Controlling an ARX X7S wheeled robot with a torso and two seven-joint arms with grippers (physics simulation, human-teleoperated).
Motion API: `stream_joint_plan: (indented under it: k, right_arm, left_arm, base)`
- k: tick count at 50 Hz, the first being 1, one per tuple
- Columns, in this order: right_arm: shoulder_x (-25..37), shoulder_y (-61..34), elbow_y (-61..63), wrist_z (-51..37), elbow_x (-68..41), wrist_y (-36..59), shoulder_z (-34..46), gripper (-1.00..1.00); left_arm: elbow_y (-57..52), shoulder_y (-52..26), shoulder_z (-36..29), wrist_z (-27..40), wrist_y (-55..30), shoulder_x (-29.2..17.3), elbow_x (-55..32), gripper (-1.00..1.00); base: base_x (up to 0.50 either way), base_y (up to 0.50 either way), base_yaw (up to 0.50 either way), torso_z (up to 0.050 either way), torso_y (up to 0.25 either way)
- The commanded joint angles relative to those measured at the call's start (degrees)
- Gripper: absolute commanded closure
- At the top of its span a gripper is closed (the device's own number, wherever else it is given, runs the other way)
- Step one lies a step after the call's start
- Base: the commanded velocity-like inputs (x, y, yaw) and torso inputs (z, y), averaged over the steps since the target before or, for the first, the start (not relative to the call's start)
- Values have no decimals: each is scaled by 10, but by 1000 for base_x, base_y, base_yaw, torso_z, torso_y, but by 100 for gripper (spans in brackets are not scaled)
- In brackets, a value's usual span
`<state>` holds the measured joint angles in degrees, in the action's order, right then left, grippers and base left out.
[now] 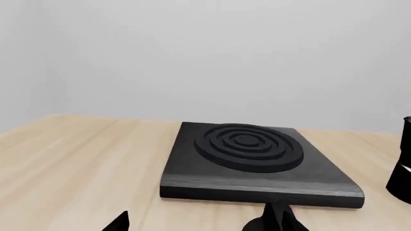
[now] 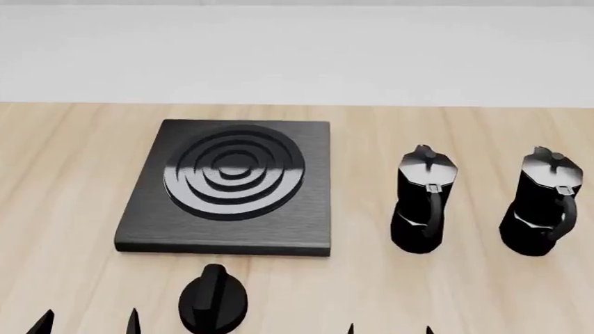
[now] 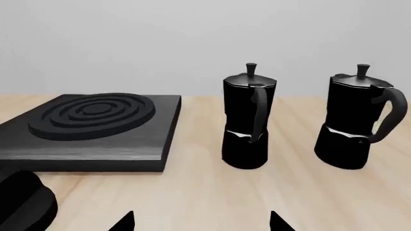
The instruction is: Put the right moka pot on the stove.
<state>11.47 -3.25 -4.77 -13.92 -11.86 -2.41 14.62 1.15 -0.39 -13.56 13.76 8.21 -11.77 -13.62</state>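
Right moka pot (image 2: 541, 202): I'm seeing it standing upright beside its twin (image 2: 423, 200)
Stove (image 2: 230, 186): sitting bare
Left claw (image 2: 88, 321): I'm holding it wide, empty
Right claw (image 2: 390, 328): gaping wide, gripping nothing

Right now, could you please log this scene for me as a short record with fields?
surface: wooden table
stove: black slab with ringed burner, nothing on it
knob: black oval knob, in front of the stove
right moka pot: upright, on the table, far right
other moka pot: upright, between stove and right pot
left gripper: open, holding nothing
right gripper: open, holding nothing
task status: pot not yet grasped
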Motion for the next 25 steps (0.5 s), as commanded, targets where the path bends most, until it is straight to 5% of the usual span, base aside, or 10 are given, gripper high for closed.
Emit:
stream_joint_plan:
  k: [1, 25]
  right_arm:
    - [2, -1, -1, -2, -2, -2, 3, -100]
    - [5, -4, -6, -6, -7, -4, 10, -100]
  left_arm:
    - [0, 0, -3, 1, 2, -2, -4, -100]
    - [-1, 0, -8, 6, 4, -7, -10, -100]
  base:
    - [188, 0, 0, 0, 0]
    - [185, 0, 0, 0, 0]
